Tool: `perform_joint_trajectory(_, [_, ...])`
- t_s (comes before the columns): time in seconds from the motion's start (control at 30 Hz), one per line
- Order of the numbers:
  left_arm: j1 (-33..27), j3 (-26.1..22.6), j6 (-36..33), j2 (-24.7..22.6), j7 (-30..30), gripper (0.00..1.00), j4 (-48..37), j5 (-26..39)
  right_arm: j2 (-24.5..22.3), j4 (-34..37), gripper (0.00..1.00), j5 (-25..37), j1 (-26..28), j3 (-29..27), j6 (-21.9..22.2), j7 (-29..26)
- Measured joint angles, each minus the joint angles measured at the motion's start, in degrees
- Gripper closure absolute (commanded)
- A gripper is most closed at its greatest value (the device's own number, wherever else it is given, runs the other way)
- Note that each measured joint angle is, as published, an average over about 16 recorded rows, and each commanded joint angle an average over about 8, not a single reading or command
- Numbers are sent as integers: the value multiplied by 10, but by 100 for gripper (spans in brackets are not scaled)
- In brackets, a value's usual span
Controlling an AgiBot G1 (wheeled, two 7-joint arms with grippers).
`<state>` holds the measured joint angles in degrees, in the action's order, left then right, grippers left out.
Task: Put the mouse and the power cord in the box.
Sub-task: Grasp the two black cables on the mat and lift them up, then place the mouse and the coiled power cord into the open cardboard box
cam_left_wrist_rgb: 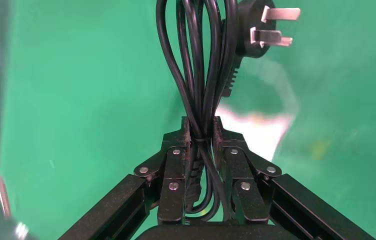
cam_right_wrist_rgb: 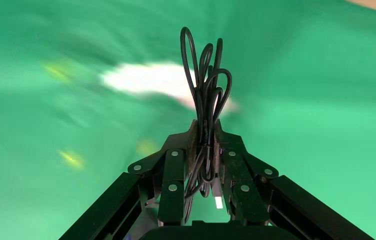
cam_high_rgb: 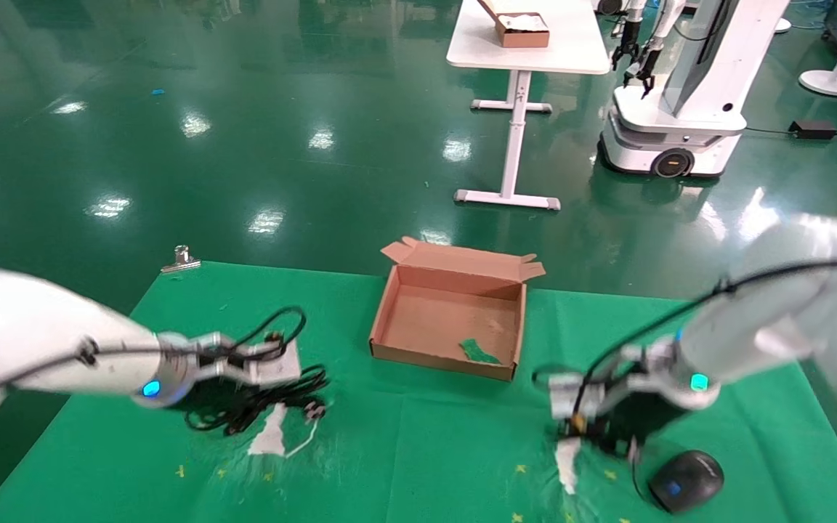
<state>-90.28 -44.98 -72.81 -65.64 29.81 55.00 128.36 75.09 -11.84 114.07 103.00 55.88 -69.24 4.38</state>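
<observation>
The power cord (cam_high_rgb: 259,403) is a thick black looped cable held up off the green cloth at the left. My left gripper (cam_high_rgb: 282,356) is shut on its loops. In the left wrist view the cord (cam_left_wrist_rgb: 196,65) runs between the shut fingers of the left gripper (cam_left_wrist_rgb: 202,127), and its pronged plug (cam_left_wrist_rgb: 263,30) hangs beyond them. The black mouse (cam_high_rgb: 686,479) rests on the cloth at the near right. My right gripper (cam_high_rgb: 571,410) is shut on its thin wire bundle (cam_right_wrist_rgb: 207,92), seen clamped in the right gripper (cam_right_wrist_rgb: 204,129). The open brown box (cam_high_rgb: 389,312) sits between both arms, farther back.
A green scrap (cam_high_rgb: 478,352) lies inside the box. White worn patches (cam_high_rgb: 271,432) mark the cloth. A metal clip (cam_high_rgb: 181,259) sits at the table's far left corner. Beyond stand a white table (cam_high_rgb: 527,54) with another brown box (cam_high_rgb: 522,29) and a second robot (cam_high_rgb: 680,94).
</observation>
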Motion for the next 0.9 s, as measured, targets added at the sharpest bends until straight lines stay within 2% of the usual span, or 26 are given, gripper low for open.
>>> perform_joint_trajectory(0.23, [-30, 25, -3, -29, 15, 100, 36, -44, -19, -34, 100, 24, 42, 11, 1, -32])
perform_joint_trajectory(0.4, [-30, 15, 46, -69, 29, 100, 49, -30, -37, -71, 100, 35, 65, 14, -9, -62])
perform_joint_trajectory(0.57, [-19, -37, 138, -107, 57, 100, 45, 19, -59, -124, 100, 44, 81, 16, -25, -100])
perform_joint_trajectory(0.77, [-11, -137, 258, -132, 115, 100, 30, 87, -92, -211, 100, 56, 87, 18, -52, -156])
perform_joint_trajectory(0.8, [-11, -156, 276, -133, 126, 90, 28, 96, -97, -228, 100, 58, 87, 18, -57, -166])
perform_joint_trajectory(0.9, [-14, -209, 322, -134, 164, 53, 21, 120, -115, -278, 100, 64, 84, 19, -70, -197])
